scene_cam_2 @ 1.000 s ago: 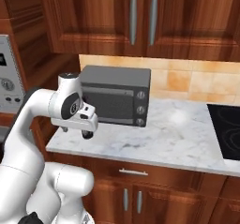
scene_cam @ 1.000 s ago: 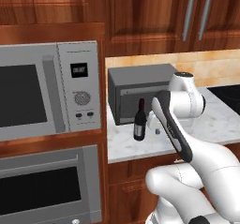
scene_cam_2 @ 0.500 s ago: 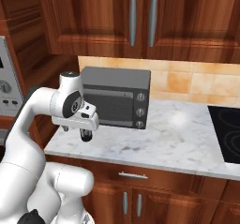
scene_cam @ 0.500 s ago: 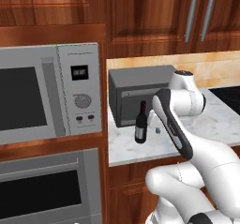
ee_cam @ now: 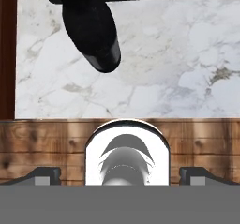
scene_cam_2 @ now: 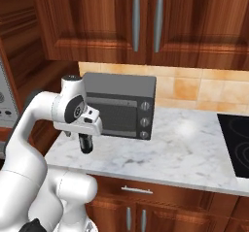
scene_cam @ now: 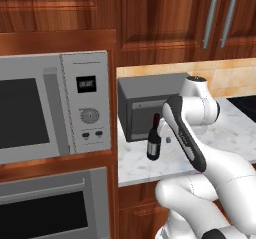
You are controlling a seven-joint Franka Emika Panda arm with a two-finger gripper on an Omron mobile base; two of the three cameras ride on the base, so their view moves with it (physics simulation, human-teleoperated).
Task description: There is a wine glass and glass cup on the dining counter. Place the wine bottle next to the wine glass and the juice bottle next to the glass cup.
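The wine bottle (scene_cam: 154, 144), dark with a dark red neck, stands on a marble counter (scene_cam: 235, 133) just in front of a grey toaster oven (scene_cam: 150, 103). In the right base view the bottle's dark lower body (scene_cam_2: 86, 143) shows under my white hand (scene_cam_2: 90, 123). In the hand view the bottle (ee_cam: 93, 31) lies at the upper left, well ahead of my gripper (ee_cam: 122, 174). The gripper is open, its fingertips (ee_cam: 43, 173) wide apart with nothing between them. It hovers over the counter's front edge. The wine glass, glass cup, juice bottle and dining counter are out of view.
A built-in microwave (scene_cam: 50, 108) and an oven (scene_cam: 50, 208) fill the wall left of the counter. A dark cooktop (scene_cam_2: 236, 143) lies at the counter's right end. Wooden upper cabinets (scene_cam_2: 146, 22) hang above. Bare marble (scene_cam_2: 185, 148) stretches right of the toaster oven (scene_cam_2: 121, 105).
The whole picture has shifted a little, so the camera has moved. My hand has kept its pose on the arm as my base moved.
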